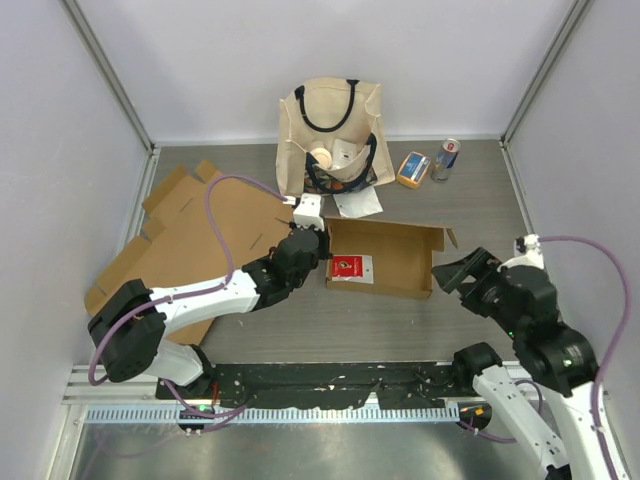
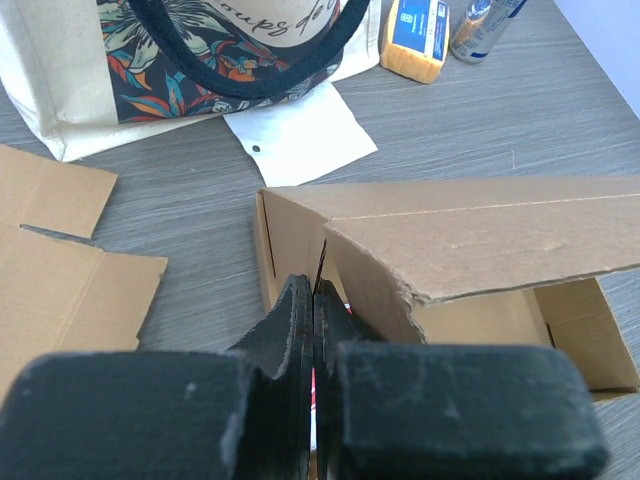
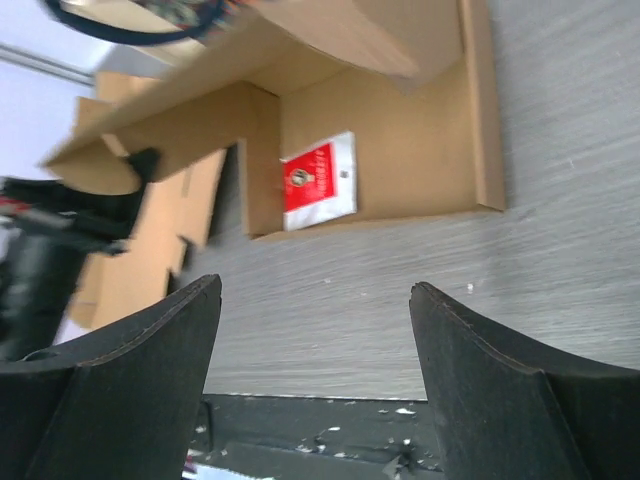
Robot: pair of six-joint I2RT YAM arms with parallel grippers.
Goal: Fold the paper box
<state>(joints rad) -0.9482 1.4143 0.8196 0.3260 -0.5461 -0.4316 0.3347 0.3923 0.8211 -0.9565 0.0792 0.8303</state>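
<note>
- Your brown corrugated-cardboard paper box is lying open-topped on the grey wood-grain table, roughly mid-table and between your two arms.
- In the left wrist view, one long upper flap of the box is leaning in over the interior. In the top view, small flaps are splaying outward at the box's right end.
- A red-and-white printed card is lying flat on the box floor, close to the left wall.
- Your left gripper is up above the box's left end, at the long upper flap's side flap, with its black fingers clenched tight together. The edge of that side flap is running straight toward the seam between them. You cannot tell from these views whether any cardboard is actually being pinched.
- Your right gripper is hovering near the box's right end without touching it. Its fingers are standing wide apart and gripping nothing.
- Several flat brown cardboard sheets are lying on the left side of the table, under and beside your left arm.
- A beige canvas tote bag with black handles and a floral panel is standing at the back of the table, behind the box.
- A white paper sheet is lying flat between the bag and the box.
- A yellow sponge in a blue-labelled wrapper and a small drink can are resting to the right of the bag, just beside each other.
</note>
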